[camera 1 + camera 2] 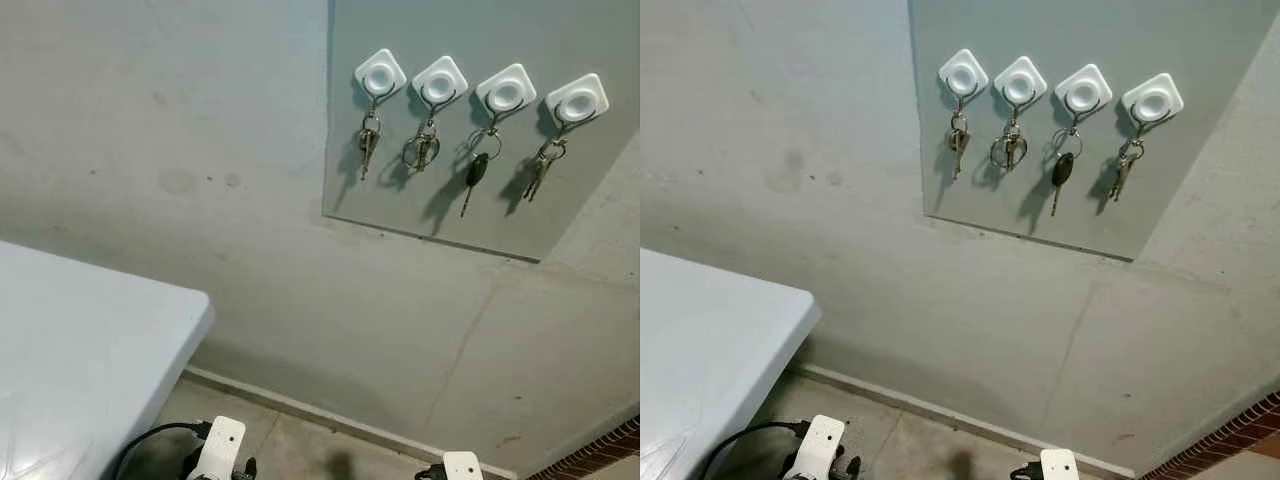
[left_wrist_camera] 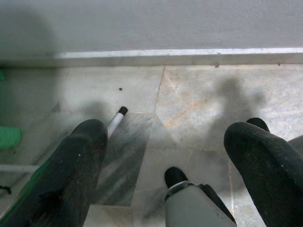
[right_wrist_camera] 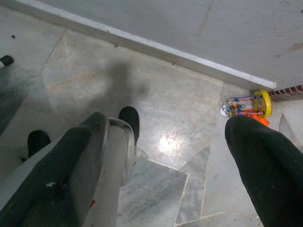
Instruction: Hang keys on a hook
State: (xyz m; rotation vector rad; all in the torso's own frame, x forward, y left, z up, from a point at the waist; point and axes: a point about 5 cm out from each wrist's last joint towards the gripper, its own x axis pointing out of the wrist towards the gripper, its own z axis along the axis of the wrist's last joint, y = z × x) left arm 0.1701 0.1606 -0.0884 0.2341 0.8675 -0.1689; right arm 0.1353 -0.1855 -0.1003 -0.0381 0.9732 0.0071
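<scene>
Grey wall (image 1: 200, 200) is seen bearing a board (image 1: 560, 210) on which all four hooks (image 1: 506, 92) are hung with keys (image 1: 475, 170), suggesting the task is done, while the left gripper (image 2: 165, 156) and right gripper (image 3: 165, 161) are hung low, fingers apart and empty.

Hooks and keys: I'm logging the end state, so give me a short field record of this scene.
hooks: four white hooks in a row on a grey panel
keys: one set on each hook; third has a black head
table: white table, robot's left
left gripper: open, low, over floor
right gripper: open, low, over floor
</scene>
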